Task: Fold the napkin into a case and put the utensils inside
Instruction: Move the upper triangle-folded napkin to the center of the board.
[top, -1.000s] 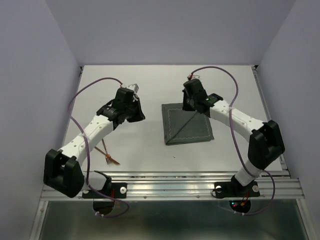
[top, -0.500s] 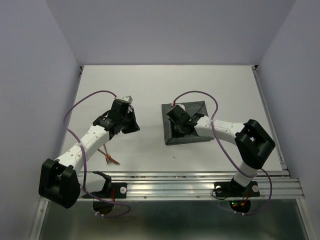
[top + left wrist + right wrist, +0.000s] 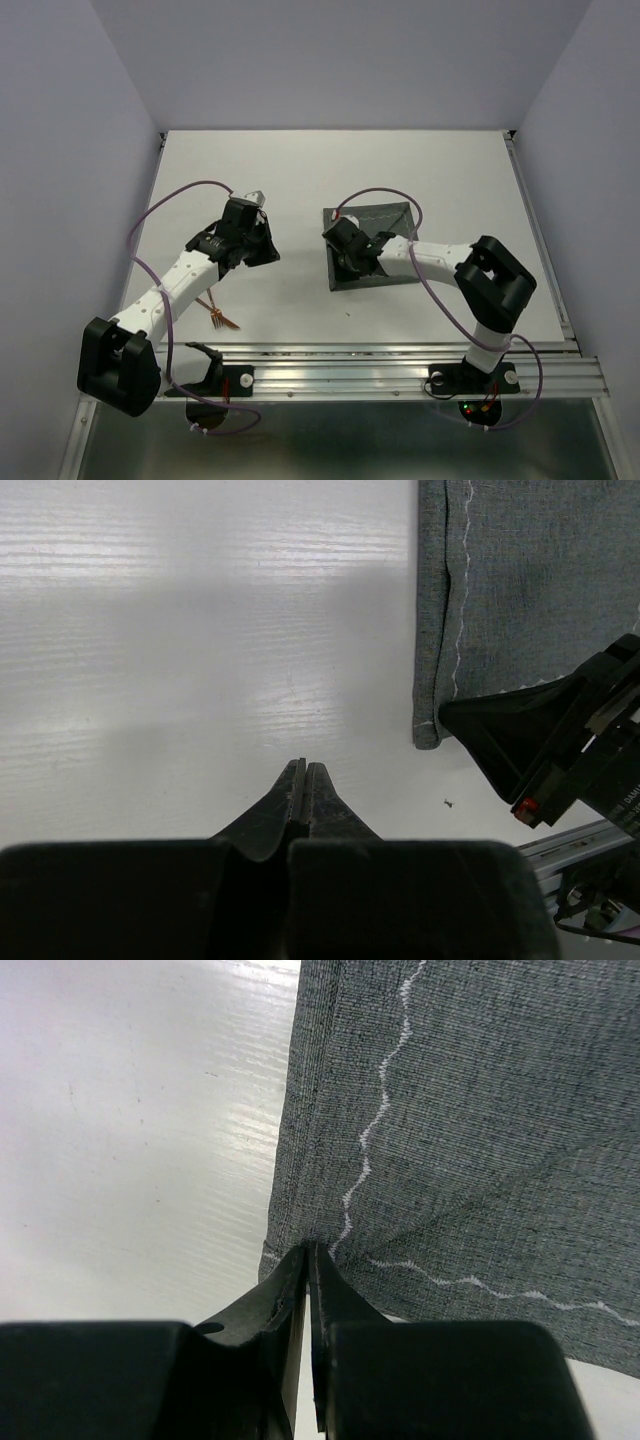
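Two robot arms reach over a flat white surface point(image 3: 300, 170). On it lies the grey-green square cloth napkin point(image 3: 470, 1140), just right of the middle of the top picture. A thin white stitched line runs near its edges. Creases in the cloth spread out from its lower left corner.

The right gripper point(image 3: 308, 1252) is at that lower left corner. Its two dark fingers are squeezed nearly together, and they hold nothing yet, just by the edge of the napkin right at the corner. The right arm bends across the lower part of the cloth and hides some of it in the top picture.

The left gripper point(image 3: 305, 770) is to the left of the napkin, over bare surface. Its fingers are pressed tight together and there is nothing between them. It does not touch the cloth. From its own camera, the napkin fills the upper right of the picture, and the black right gripper shows at the lower right.

The thin copper-brown metal utensils point(image 3: 220, 318) lie at the lower left of the top picture, well apart from the napkin. One is a fork with small tines. The left arm hides part of them.

Purple cables point(image 3: 175, 195) loop along both arms.
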Controlling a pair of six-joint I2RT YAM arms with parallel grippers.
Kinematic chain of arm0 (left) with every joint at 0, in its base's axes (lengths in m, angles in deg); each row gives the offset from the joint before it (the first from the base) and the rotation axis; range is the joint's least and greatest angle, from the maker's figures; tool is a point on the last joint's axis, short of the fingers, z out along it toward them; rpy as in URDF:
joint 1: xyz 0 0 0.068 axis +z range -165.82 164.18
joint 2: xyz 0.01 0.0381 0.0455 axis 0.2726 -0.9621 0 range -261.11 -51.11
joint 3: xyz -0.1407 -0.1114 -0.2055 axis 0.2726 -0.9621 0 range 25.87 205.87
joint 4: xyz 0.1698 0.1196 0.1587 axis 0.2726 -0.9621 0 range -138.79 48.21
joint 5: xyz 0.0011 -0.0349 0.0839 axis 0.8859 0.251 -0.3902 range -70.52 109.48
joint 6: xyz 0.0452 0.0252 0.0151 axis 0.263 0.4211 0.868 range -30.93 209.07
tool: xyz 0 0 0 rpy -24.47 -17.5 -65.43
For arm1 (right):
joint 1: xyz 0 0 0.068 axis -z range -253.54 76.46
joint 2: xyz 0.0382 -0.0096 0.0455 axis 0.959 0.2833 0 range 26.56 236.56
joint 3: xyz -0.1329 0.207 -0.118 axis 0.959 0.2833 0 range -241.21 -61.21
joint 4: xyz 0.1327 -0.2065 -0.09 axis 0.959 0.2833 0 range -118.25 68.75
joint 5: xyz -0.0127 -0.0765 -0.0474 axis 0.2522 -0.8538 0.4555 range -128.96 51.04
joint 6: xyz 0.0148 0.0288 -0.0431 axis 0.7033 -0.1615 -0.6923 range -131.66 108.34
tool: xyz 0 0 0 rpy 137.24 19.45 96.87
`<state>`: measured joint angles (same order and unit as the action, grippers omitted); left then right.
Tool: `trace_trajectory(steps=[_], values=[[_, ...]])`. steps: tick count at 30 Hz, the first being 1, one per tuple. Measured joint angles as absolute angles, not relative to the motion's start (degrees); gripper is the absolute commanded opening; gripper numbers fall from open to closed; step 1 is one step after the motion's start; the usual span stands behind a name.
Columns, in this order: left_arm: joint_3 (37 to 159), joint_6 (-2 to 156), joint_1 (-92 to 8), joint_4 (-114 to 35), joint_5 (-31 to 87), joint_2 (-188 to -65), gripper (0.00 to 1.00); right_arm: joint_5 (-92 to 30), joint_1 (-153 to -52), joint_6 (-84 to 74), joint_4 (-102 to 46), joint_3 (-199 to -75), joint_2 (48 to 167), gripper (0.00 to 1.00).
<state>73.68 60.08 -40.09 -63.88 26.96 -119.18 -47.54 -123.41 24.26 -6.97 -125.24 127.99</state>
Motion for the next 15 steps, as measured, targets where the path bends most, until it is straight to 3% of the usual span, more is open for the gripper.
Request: trace_trajectory(steps=[10,15], values=[[72.78,59.99,-40.09,-62.5,27.69,-119.18,0.0,-46.71,-123.89,24.85,-8.81,-125.24,130.15,0.11],[71.71,59.81,-40.09,-62.15,27.86,-119.12,0.0,-48.85,-124.15,24.48,-7.72,-125.39,129.47,0.17]])
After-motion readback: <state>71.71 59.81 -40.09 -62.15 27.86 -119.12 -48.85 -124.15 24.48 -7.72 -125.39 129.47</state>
